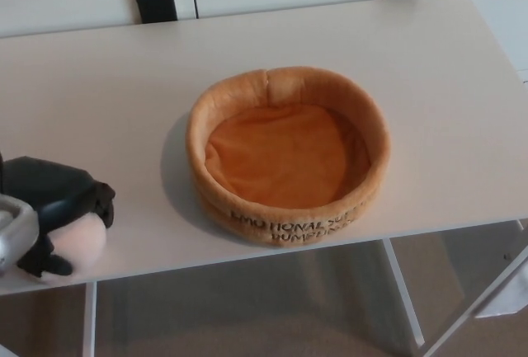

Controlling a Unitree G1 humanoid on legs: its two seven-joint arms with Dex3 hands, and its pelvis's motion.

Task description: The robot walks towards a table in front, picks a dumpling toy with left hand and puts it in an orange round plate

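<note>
one plush plate (288,153) sits mid-table, with a dumpling toy (81,241) gripped at the table's (429,68) front left corner.
left hand (51,204) is closed over the pale dumpling toy, well apart from the orange plate. two black brackets (156,4) stand along the far edge. nothing lies between them. the rim's stitched text reads partly "emotional"; the rest is unclear.

Plate (289,217) rim txt: "EMOTIONAL SU…", rest unreadable.

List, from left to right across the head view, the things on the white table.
Black robot left hand gripping the pale pink plush dumpling toy → round orange plush plate.
</note>
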